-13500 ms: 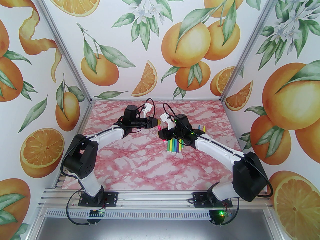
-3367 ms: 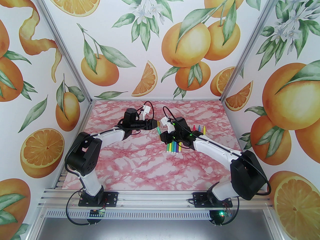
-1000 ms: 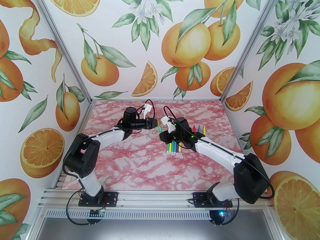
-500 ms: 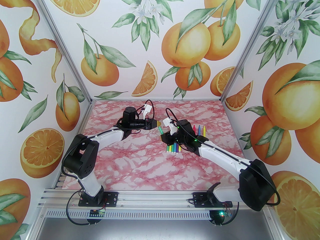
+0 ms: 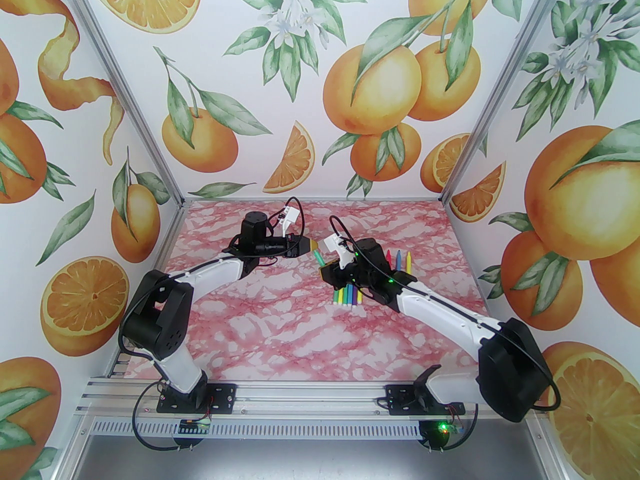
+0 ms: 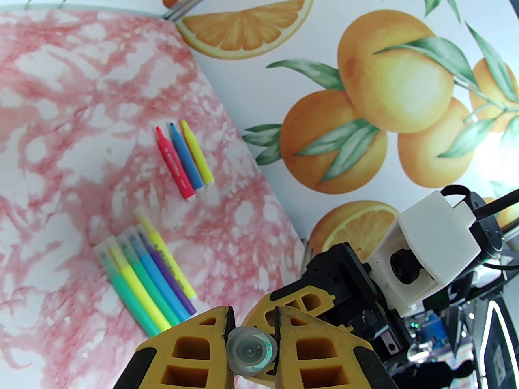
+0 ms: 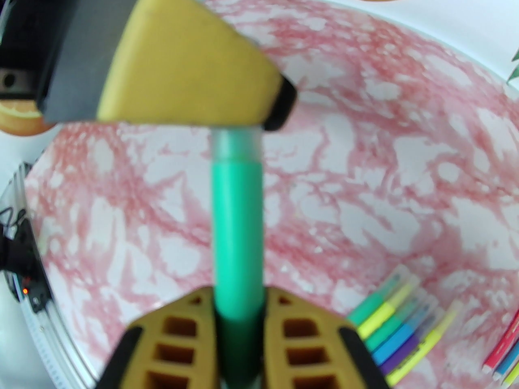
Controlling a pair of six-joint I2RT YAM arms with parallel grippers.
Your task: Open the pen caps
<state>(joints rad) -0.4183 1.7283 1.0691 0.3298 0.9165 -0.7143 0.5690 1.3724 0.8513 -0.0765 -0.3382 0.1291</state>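
Orange-print walls [image 5: 320, 93] box in a pink marbled tabletop [image 5: 280, 328], and above its middle your two arms meet on one green marker [image 5: 319, 259]. Overhead, you see the left pincer [image 5: 313, 244] reaching in level from the left and the right pincer [image 5: 325, 269] from the near right. The marker is a short green bar between them, and the grips are too small to read there.

Your left wrist camera settles the top end. The left pincer's pads [image 6: 227, 322] are closed tight on a translucent cap [image 6: 251, 350], seen end-on as a round disc. Your right wrist camera settles the other end, where the right pincer is clamped around the green barrel. There the cap shows side-on as a pale sleeve butted against the barrel, just under the left pincer's yellow finger. You cannot tell whether it has slipped at all.

The marker's long axis runs steeply up from the right pincer, crosswise to the left pincer's fingers. Its cap end is uppermost and leans a little left in the overhead view.

A row of capped markers [image 6: 150, 282] lies side by side on the tabletop, its far ends hidden by the right arm overhead. The left wrist view shows their caps [image 6: 121, 249] pointing toward the far wall. Farther right, three uncapped markers [image 6: 184, 156], red, blue and yellow, lie parallel with their tips pointing the same way.
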